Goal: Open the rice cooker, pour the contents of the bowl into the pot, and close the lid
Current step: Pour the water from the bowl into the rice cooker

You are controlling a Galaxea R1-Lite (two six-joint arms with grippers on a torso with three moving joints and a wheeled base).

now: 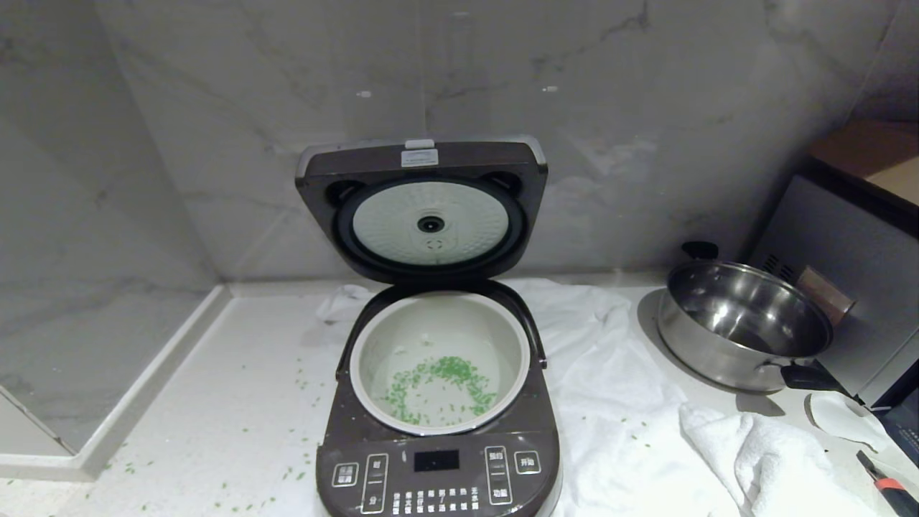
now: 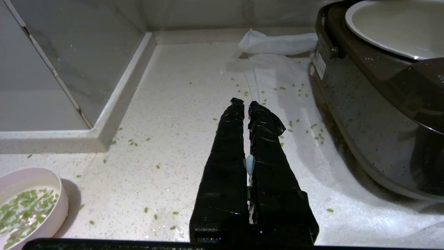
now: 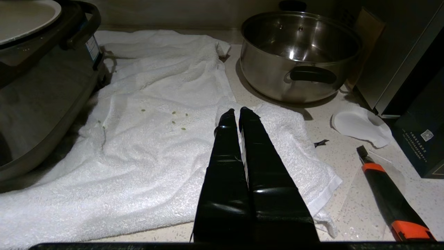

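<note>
Two black-taped grippers hover well above a pale speckled counter, one on each side of a large dark brown rice cooker (image 1: pixel 438 402) with a button panel and white labels on its front. Its hinged dark brown lid (image 1: pixel 423 208) stands raised against the marble wall, showing a round whitish inner plate. Inside the cooker, the round whitish-green pot (image 1: pixel 439 359) holds a scatter of small bright green chopped bits (image 1: pixel 441 388) in a little water. Left of the cooker sits a small pink bowl (image 2: pixel 31 205), white inside, with more green bits floating in water. The left gripper (image 2: pixel 244 104) is between bowl and cooker, touching neither, fingers nearly closed on a small whitish thing. Right of the cooker, the right gripper (image 3: pixel 237 113) hangs over a rumpled white towel (image 3: pixel 145 146), fingers together and empty, near a shiny steel pan (image 3: pixel 298 55) with black handles.
</note>
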